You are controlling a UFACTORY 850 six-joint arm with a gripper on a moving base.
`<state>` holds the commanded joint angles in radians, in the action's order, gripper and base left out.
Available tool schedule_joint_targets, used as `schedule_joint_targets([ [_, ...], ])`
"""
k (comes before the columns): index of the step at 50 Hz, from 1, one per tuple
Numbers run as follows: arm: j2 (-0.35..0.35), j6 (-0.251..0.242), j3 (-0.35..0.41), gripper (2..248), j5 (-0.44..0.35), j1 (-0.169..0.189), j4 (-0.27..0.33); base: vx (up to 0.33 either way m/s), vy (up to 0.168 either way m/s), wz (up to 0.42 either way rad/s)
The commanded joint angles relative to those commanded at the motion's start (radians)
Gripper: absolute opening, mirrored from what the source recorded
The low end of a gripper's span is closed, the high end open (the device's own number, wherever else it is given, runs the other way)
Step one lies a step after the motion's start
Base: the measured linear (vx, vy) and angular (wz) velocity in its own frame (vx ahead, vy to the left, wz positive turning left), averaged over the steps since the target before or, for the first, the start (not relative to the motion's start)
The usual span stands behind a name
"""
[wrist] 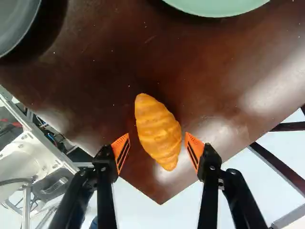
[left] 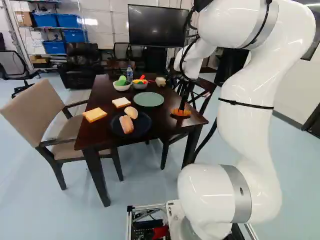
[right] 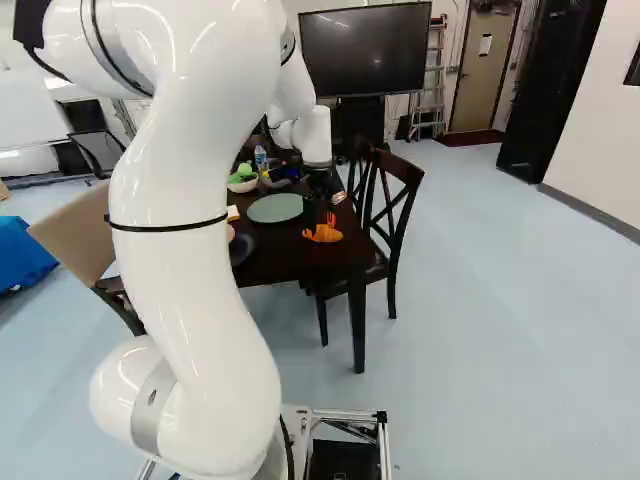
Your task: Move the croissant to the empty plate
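Over the near right corner of the dark table, my gripper (right: 319, 226) points down in the right base view, its orange pads beside the croissant (right: 326, 235). In the wrist view the gripper (wrist: 156, 143) is open, with the orange-brown croissant (wrist: 159, 132) between its two fingers and a gap on each side. The croissant lies on the bare wood. An empty green plate (left: 148, 99) lies farther in on the table in the left base view; its edge (wrist: 217, 6) shows ahead of the gripper in the wrist view.
A dark plate (left: 142, 131) holds two bread pieces. Bread slices (left: 94, 114), two bowls (left: 122, 87) of food toys and a bottle (left: 129, 73) stand on the table (left: 96, 131). Chairs flank it, one upholstered (left: 41, 110), one dark wooden (right: 393, 205).
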<state>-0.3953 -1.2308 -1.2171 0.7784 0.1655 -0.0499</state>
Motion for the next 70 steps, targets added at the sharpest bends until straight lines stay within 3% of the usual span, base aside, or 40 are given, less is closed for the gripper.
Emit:
schedule_joint_targets([
  [9,0.000,0.000,0.000,164,0.003,0.000,0.000,0.000,0.000,0.000],
  [10,0.000,0.000,0.000,151,0.003,0.000,0.000,0.000,0.000,0.000],
  [35,0.000,0.000,0.000,148,0.003,0.000,0.000,0.000,0.000,0.000],
  [36,0.000,0.000,0.000,134,0.003,0.000,0.000,0.000,0.000,0.000],
  [41,0.000,0.000,0.000,129,0.003,0.000,0.000,0.000,0.000,0.000],
  [70,0.012,0.000,0.002,131,0.003,0.000,0.000,0.000,0.000,0.000],
])
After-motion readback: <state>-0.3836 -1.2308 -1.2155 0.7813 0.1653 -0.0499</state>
